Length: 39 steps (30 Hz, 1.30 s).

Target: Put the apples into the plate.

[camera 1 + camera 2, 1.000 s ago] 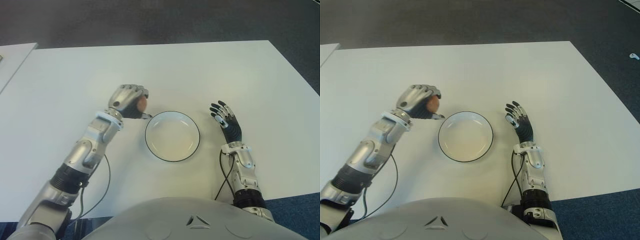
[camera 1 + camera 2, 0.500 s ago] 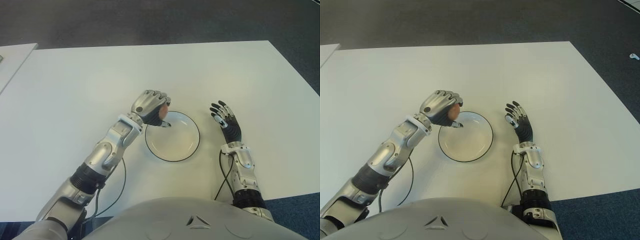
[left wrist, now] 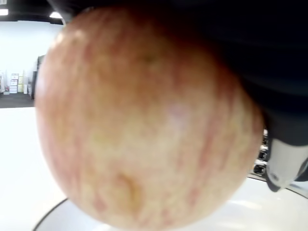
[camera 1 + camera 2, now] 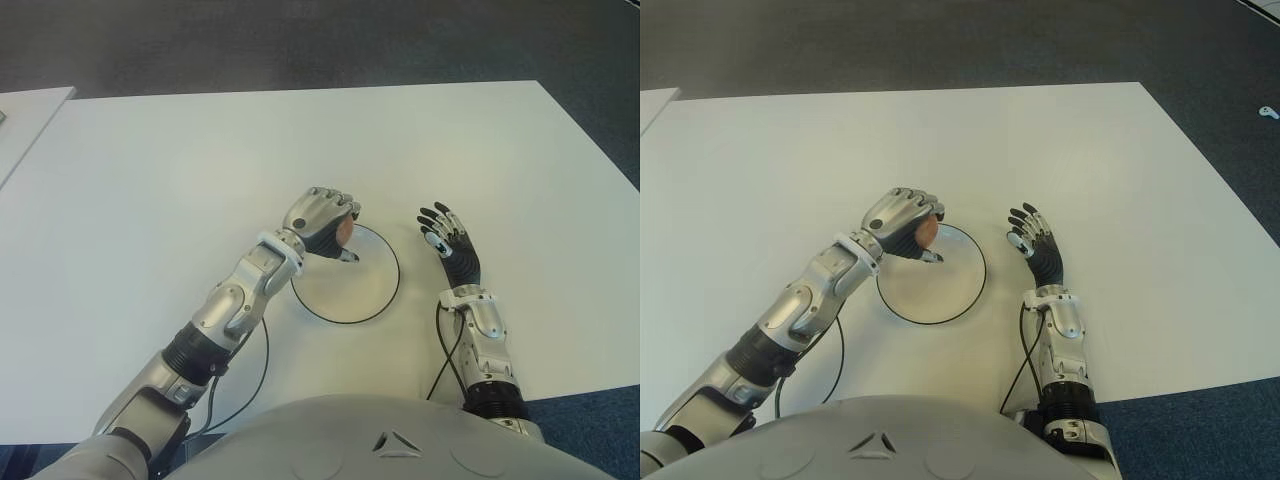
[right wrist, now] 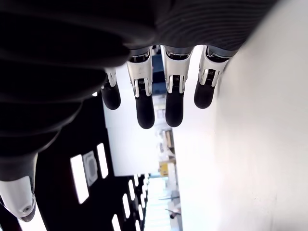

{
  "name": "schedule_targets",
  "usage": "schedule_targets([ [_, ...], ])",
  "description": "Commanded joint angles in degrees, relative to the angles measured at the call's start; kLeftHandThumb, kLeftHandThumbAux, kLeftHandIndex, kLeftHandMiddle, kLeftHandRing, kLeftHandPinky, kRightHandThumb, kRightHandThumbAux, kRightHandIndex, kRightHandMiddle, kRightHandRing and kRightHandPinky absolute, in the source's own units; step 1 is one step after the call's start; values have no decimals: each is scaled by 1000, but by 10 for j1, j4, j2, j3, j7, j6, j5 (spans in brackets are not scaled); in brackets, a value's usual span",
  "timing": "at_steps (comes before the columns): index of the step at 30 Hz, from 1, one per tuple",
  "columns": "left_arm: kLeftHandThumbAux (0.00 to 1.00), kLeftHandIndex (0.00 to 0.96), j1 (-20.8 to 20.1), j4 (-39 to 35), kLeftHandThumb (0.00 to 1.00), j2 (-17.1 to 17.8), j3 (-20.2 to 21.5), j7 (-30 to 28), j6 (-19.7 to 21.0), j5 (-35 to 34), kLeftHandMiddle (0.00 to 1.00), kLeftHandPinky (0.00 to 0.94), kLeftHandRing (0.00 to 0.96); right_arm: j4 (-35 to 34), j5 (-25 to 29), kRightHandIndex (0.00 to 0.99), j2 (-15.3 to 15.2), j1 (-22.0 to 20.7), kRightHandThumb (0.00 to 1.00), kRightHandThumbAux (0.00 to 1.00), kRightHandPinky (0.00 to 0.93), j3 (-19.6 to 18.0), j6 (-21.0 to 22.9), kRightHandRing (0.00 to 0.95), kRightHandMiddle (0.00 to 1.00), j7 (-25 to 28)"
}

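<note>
My left hand (image 4: pixel 322 222) is curled around a reddish-yellow apple (image 4: pixel 344 229) and holds it over the left part of the white plate (image 4: pixel 368 290), which has a dark rim. In the left wrist view the apple (image 3: pixel 144 120) fills the picture, with the plate's rim (image 3: pixel 48 216) just below it. My right hand (image 4: pixel 450 240) shows to the right of the plate with its fingers (image 5: pixel 144 103) spread, holding nothing. I see no other apple.
The white table (image 4: pixel 180 170) runs wide to the left and far side. Its far edge meets dark carpet (image 4: pixel 300 40). A second white surface (image 4: pixel 25 115) stands at the far left. A black cable (image 4: pixel 245 385) trails near my left forearm.
My left hand has carried the apple to the right, from beside the plate's left side to over the plate. The right hand has stayed in place.
</note>
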Motion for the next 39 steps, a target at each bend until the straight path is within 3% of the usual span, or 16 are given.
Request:
schedule_targets([
  [1, 663, 405, -8, 16, 857, -4, -10, 10, -9, 10, 534, 731, 787, 14, -10, 107, 9, 32, 219, 588, 151, 9, 53, 183, 218, -10],
  [20, 663, 405, 5, 32, 857, -29, -36, 9, -1, 15, 545, 823, 827, -23, -14, 115, 17, 49, 237, 577, 150, 16, 65, 196, 236, -26],
  [33, 663, 405, 16, 35, 855, -25, -52, 21, -8, 32, 525, 778, 793, -29, -18, 122, 18, 51, 234, 576, 154, 18, 56, 211, 260, -29],
  [39, 663, 405, 25, 47, 854, -28, -66, 33, -7, 38, 521, 775, 785, -28, -19, 114, 17, 50, 210, 580, 108, 18, 56, 203, 256, -28],
])
